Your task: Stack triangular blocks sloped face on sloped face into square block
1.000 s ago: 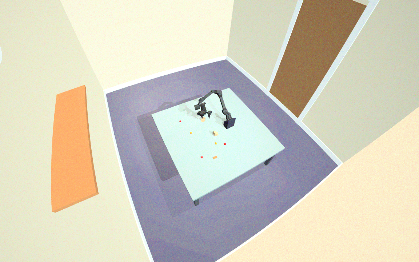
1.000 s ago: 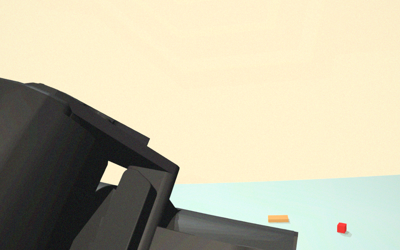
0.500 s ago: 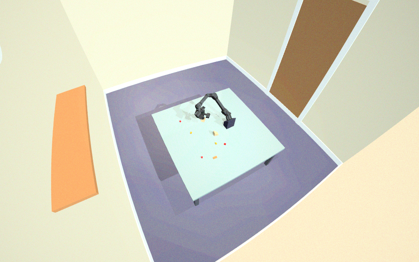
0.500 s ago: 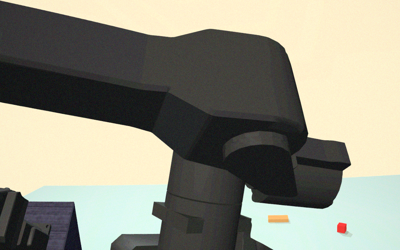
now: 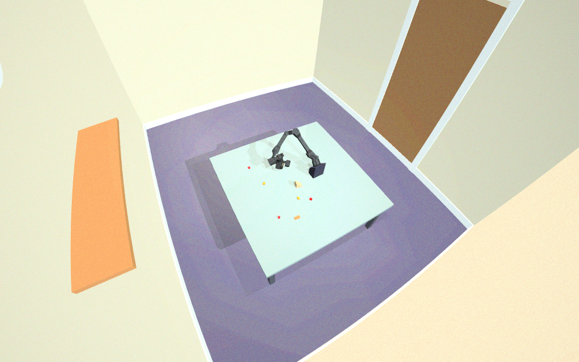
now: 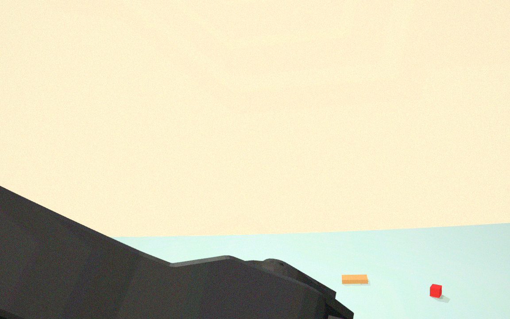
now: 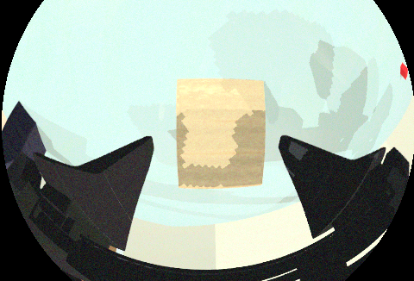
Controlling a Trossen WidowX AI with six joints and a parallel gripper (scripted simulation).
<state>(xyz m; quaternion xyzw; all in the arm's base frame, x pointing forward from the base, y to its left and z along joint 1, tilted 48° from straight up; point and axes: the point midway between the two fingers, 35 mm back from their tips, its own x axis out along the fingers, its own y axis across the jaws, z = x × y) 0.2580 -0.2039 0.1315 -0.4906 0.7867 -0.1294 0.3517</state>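
Note:
One wooden triangular block (image 7: 211,136) lies on the table (image 7: 108,57) (image 5: 341,198), centred between my fingertips in the wrist view, with a gap on each side. Its two ends face the fingers. How far below the fingertips it lies cannot be told exactly. In the top view my hand mostly hides it. The other triangular block (image 5: 298,184) stands apart, nearer the middle of the table, with a triangular end showing. My gripper (image 7: 218,142) (image 5: 282,164) is wide open and empty. The exterior view shows dark arm links and part of the table, with the flat orange block and a red cube.
The dark arm base (image 5: 317,170) stands beside the second block. Red cubes (image 5: 249,167) (image 5: 310,198) (image 5: 278,217), yellow cubes (image 5: 263,183) (image 5: 298,198) and a flat orange block (image 5: 296,217) (image 6: 354,279) lie about the table. One red cube (image 7: 404,71) shows at the wrist view's right edge.

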